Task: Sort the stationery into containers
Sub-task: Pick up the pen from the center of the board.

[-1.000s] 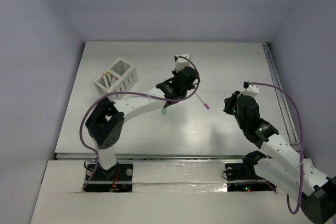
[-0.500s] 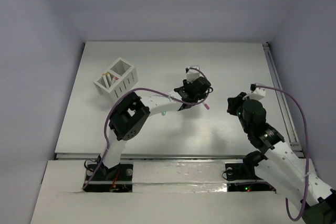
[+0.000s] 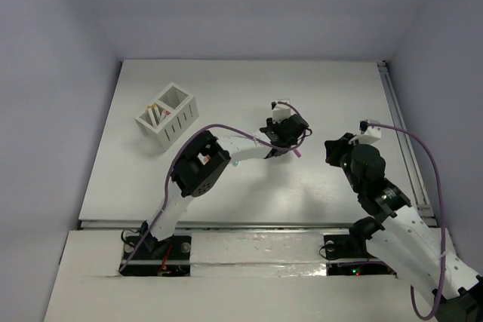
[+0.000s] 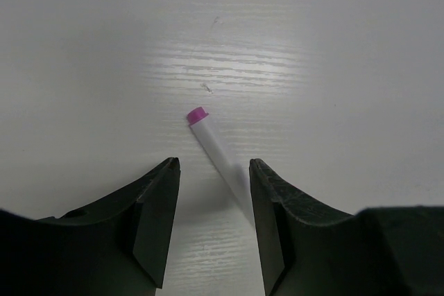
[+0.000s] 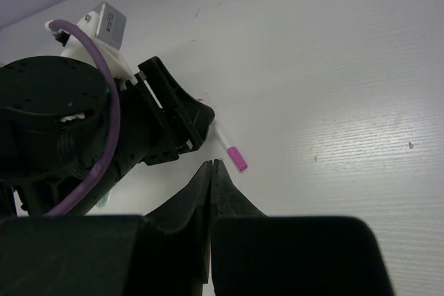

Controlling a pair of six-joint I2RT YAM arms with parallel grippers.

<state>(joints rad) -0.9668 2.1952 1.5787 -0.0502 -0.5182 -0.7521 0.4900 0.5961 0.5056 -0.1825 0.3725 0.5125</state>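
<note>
We see one white table (image 3: 249, 81), and two robot arms reach over it from the near edge. We think the step now is picking up the next pen.

The left arm (image 3: 226, 147) stretches to the middle of the table. Its left gripper (image 4: 214, 166) hangs over one thin white pen (image 4: 216, 149) with a magenta cap. The jaws are partly open and hold nothing. The pen lies flat on the table between the two fingers, with its cap pointing away from the gripper. We do not think the fingers touch it.

The right arm (image 3: 392, 209) waits on the right side. Its right gripper (image 5: 214, 164) is closed tight with nothing in it, and its tip is near the magenta cap.

At the far left stands one white box (image 3: 178, 123) with two square rooms. Thin sticks (image 3: 155, 115) lean in the left room. We count two or three, but they are too small to be sure.

One small mint-green bit (image 3: 235, 162) peeks out beside the left arm.

Next, we think the left gripper needs to go down, close on the pen, lift it, and carry it far left to the box.
</note>
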